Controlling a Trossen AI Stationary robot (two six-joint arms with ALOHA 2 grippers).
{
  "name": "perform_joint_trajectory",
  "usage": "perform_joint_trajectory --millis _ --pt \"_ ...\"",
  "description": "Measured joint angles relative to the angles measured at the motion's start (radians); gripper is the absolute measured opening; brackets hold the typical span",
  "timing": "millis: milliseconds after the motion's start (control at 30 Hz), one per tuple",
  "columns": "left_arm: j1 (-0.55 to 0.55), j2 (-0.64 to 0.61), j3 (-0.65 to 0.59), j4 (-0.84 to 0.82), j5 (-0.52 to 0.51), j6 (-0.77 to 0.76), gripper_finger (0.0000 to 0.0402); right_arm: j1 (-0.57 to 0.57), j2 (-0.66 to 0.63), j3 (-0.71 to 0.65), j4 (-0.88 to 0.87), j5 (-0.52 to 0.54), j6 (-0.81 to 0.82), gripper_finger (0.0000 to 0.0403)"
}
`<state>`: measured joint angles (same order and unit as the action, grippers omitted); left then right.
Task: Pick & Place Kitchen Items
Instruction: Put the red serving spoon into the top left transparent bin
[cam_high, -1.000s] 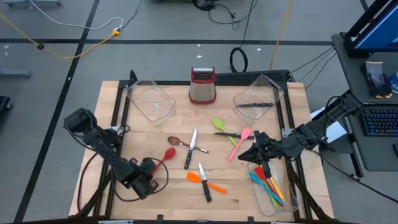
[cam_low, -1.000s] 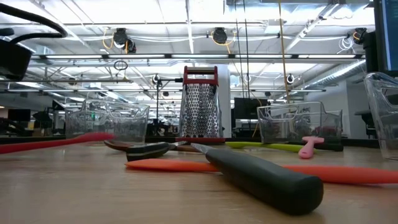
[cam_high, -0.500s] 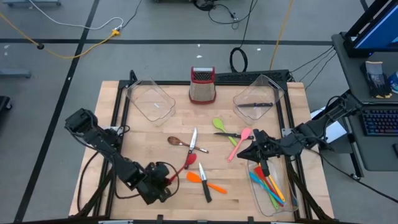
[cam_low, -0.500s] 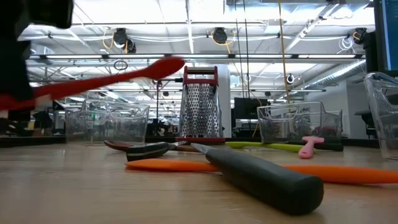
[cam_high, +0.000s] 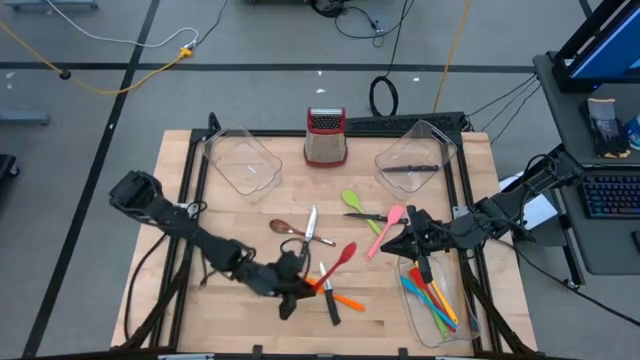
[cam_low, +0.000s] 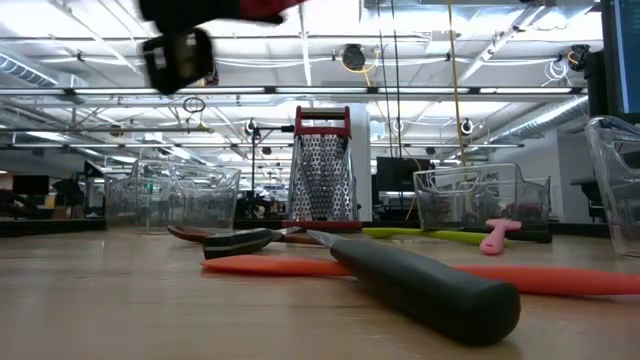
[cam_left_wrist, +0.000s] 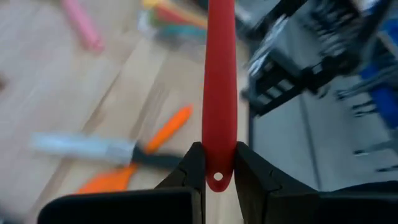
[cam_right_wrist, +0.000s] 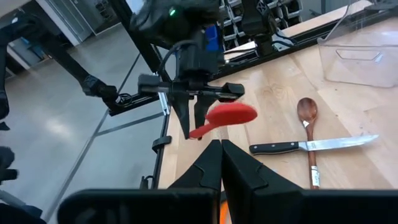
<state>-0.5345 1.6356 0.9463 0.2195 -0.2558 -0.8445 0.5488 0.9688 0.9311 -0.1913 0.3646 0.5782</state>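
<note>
My left gripper (cam_high: 301, 285) hovers over the near middle of the table, shut on a red spoon (cam_high: 337, 261) whose bowl (cam_right_wrist: 231, 114) points toward the right bin. Below it lie an orange spatula (cam_high: 345, 299) and a black-handled knife (cam_high: 329, 298). Farther back, a second knife (cam_high: 308, 238), a brown spoon (cam_high: 284, 227), a green spoon (cam_high: 353, 201) and a pink spatula (cam_high: 386, 229) lie flat on the wood. My right gripper (cam_high: 404, 243) stays shut and holds nothing, raised beside the near-right bin (cam_high: 418, 316). My left gripper pinches the red spoon's handle at its very end (cam_left_wrist: 218, 153), just ahead of the hanging hole, between the two fingers (cam_left_wrist: 194, 169). It reaches in from the table's left, slanting slightly down. The spoon runs straight on past the fingertips, lifted clear of the table.
A steel grater (cam_high: 325, 137) stands at the far middle. Clear bins sit far left (cam_high: 243, 161) and far right (cam_high: 414, 160), the latter with a knife inside. The near-right bin holds several coloured utensils (cam_high: 432, 299). Bare wood lies at the near left.
My left gripper has swung from the near left to the table's near middle and risen, tipping from steeply downward to nearly level. The red spoon came off the table with it, and its bowl now points toward the right.
</note>
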Motion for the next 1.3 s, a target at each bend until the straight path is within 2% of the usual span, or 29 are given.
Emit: perform_joint_trajectory --millis 267,467,600,700,900,1000,1133,1300 --pt "0.143 -0.001 0.001 0.225 0.178 0.143 0.0043 0.0 0.0 0.0 0.01 0.0 -0.064 0.0015" --pt "0.244 -0.076 0.002 0.269 0.261 0.212 0.0043 -0.007 0.001 0.0 0.015 0.004 -0.113 0.0031" --pt "0.295 -0.139 0.002 0.298 0.296 0.256 0.0043 -0.045 0.012 0.0 0.072 0.003 -0.188 0.0047" --pt "0.319 -0.158 0.003 0.321 0.317 0.265 0.0043 -0.095 0.032 0.0 0.193 -0.006 -0.29 0.0067" --pt "0.334 -0.172 0.002 0.341 0.334 0.266 0.0043 -0.214 0.121 0.0 0.462 -0.173 -0.441 0.0124" --pt "0.333 -0.169 0.002 0.359 0.336 0.266 0.0043 -0.269 0.174 0.0 0.525 -0.237 -0.439 0.0158" --pt "0.326 -0.171 0.002 0.372 0.336 0.27 0.0043 -0.317 0.227 0.0 0.566 -0.269 -0.406 0.0202" --pt "0.325 -0.17 0.002 0.367 0.363 0.301 0.0043 -0.343 0.259 0.0 0.613 -0.34 -0.378 0.0238"
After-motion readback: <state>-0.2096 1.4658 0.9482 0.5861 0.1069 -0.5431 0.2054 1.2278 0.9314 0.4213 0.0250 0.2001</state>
